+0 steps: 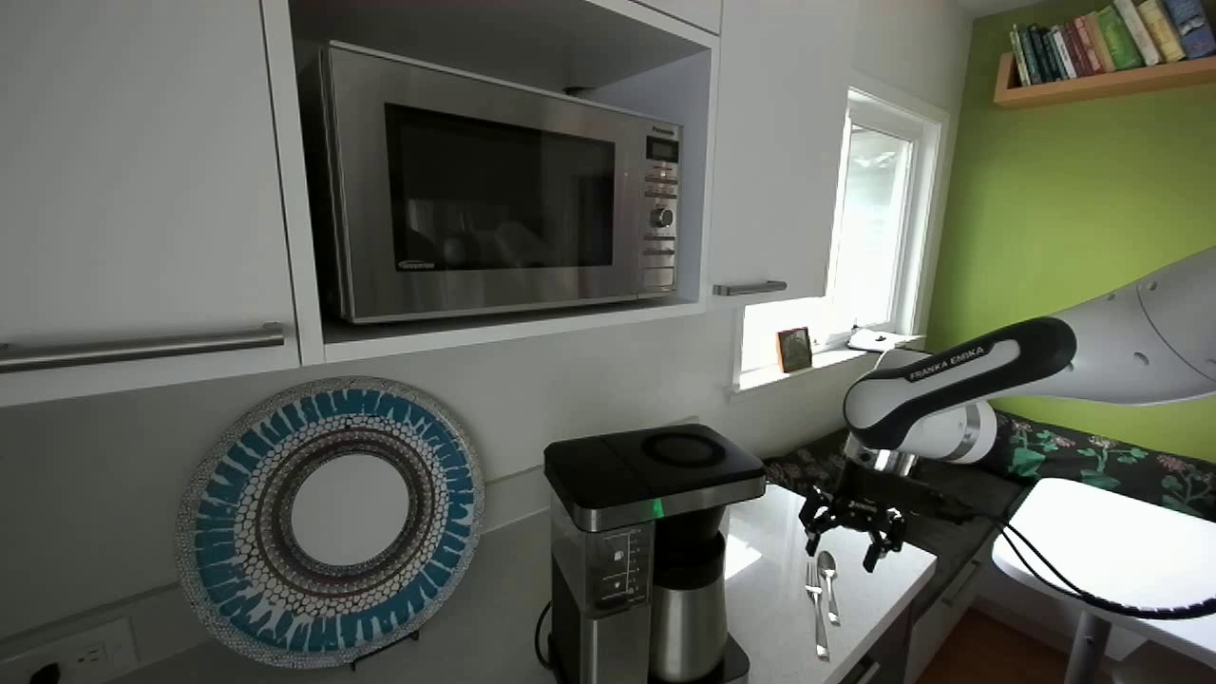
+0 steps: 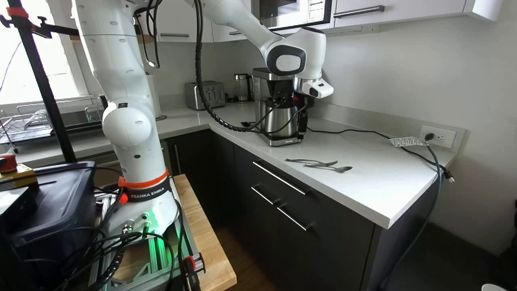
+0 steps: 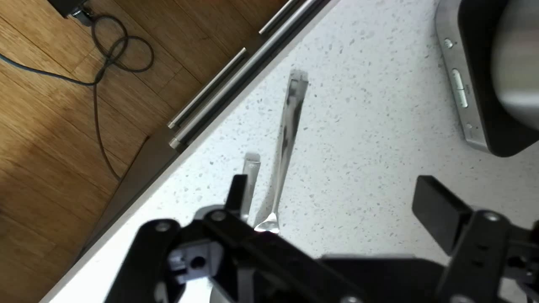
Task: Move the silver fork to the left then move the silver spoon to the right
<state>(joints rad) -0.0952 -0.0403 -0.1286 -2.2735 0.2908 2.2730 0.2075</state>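
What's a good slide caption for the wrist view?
Open pincer above the countertop, partly hiding silver fork and silver spoon.

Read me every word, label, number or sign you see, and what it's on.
"FRANKA EMIKA": robot arm
"FRANKA EMIKA": robot's black base band
"Panasonic": microwave
Too small or blurred: microwave controls, door lettering, coffee maker panel, base switches, book spines, cord tag

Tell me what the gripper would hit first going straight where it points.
Probably the speckled countertop beneath the open gripper. But it partly covers the silver spoon in the wrist view, with the silver fork close by, so either might come first; depth is unclear.
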